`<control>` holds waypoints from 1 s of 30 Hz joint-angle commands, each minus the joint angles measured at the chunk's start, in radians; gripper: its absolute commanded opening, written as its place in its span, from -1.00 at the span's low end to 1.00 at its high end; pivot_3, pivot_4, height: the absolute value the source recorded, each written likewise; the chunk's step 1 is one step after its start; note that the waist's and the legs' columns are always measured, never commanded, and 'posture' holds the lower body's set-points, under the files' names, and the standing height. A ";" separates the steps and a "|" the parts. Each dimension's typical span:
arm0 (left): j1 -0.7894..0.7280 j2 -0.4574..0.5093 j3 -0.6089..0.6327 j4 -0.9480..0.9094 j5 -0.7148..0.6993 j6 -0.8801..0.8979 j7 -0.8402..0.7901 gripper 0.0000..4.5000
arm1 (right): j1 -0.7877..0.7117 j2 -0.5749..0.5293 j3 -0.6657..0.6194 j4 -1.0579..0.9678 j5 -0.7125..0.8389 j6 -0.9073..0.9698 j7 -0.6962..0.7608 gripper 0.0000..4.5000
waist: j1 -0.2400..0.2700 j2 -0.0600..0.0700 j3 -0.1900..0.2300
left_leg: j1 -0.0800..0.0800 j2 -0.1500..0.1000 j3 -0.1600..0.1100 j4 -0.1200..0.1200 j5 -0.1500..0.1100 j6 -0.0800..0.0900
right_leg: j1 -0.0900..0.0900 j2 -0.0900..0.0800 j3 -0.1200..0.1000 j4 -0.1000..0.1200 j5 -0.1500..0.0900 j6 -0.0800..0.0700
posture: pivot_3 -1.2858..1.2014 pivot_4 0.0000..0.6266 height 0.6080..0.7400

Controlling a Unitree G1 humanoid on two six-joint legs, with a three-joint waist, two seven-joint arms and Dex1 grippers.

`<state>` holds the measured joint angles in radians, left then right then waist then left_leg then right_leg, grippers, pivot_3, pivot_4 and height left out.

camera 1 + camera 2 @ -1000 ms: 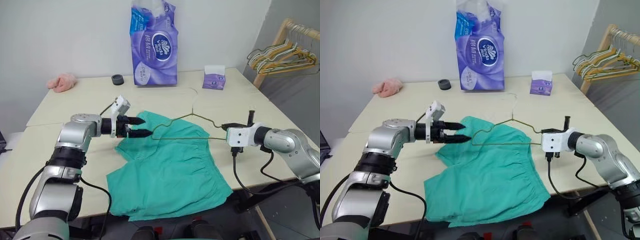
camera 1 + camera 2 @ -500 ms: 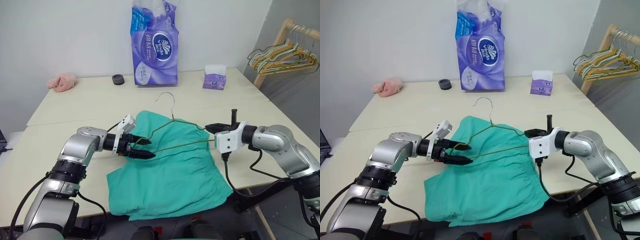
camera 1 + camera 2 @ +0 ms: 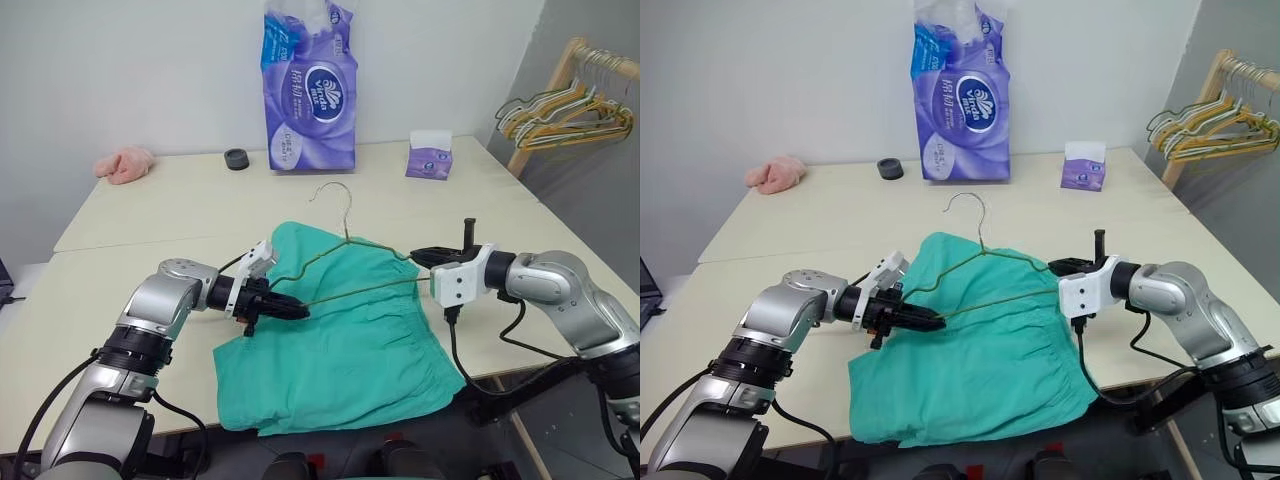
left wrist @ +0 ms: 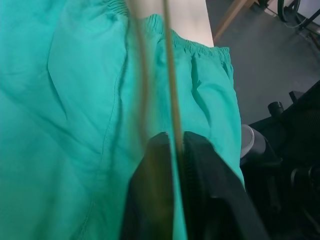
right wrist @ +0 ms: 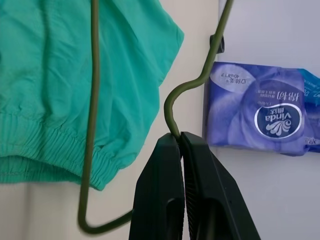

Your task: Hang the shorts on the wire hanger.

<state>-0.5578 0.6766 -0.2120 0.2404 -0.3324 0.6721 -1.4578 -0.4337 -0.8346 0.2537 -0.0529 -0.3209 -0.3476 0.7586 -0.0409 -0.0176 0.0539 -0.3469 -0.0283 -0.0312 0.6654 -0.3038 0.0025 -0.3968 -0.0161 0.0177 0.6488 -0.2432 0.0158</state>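
The wire hanger (image 3: 352, 262) spans the gap between the left gripper (image 3: 296, 311) and the right gripper (image 3: 418, 256), both clamped on it, barring passage between their fingertips. Below the fingers the shorts (image 3: 340, 350) cover the table (image 3: 150, 215). Beyond the fingertips lies open tabletop, up to the purple tissue pack (image 3: 308, 88).
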 commanded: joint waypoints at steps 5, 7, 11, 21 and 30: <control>-0.005 -0.015 0.007 -0.062 -0.030 0.013 0.011 -1.00 | 0.016 -0.006 -0.023 -0.069 0.034 -0.084 0.017 -0.77 | 0.000 0.000 0.000 | 0.000 0.000 0.000 0.000 0.000 0.000 | 0.000 0.000 0.000 0.000 0.000 0.000 | -0.03 -0.91 1.00; -0.003 -0.017 0.012 -0.066 -0.031 0.017 0.018 -1.00 | 0.024 -0.011 -0.028 -0.071 0.041 -0.083 0.026 -0.54 | 0.000 0.000 0.000 | 0.000 0.000 0.000 0.000 0.000 0.000 | 0.000 0.000 0.000 0.000 0.000 0.000 | -0.03 -0.91 1.00; -0.001 -0.025 0.025 -0.069 -0.024 0.002 0.051 -1.00 | 0.058 -0.031 -0.050 -0.105 0.080 -0.065 0.057 0.05 | 0.001 0.000 0.000 | 0.000 0.000 0.000 0.000 0.000 0.000 | 0.000 0.000 0.000 0.000 0.000 0.000 | -0.03 -0.91 1.00; 0.011 -0.012 -0.016 -0.064 0.097 -0.281 0.103 -1.00 | 0.190 -0.054 -0.247 -0.436 0.504 0.614 0.160 0.32 | 0.010 0.000 0.000 | 0.000 0.000 -0.001 0.001 0.000 0.000 | 0.000 -0.001 0.000 0.000 0.000 0.000 | -0.04 -0.89 1.00; 0.002 -0.009 -0.083 -0.109 0.172 -0.449 0.071 -1.00 | 0.139 -0.089 -0.194 -0.534 0.630 1.138 0.139 0.32 | 0.008 0.000 0.000 | 0.000 0.000 0.000 0.001 0.000 0.000 | 0.001 -0.001 0.000 -0.001 0.000 0.000 | -0.06 -0.89 1.00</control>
<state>-0.5296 0.6726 -0.2983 0.1657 -0.1574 0.2498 -1.3852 -0.2653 -0.9071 0.0560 -0.5571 0.2931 0.7241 0.9092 -0.0326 -0.0175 0.0539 -0.3469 -0.0281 -0.0313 0.6661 -0.3040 0.0029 -0.3962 -0.0168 0.0172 0.6480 -0.2432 0.0160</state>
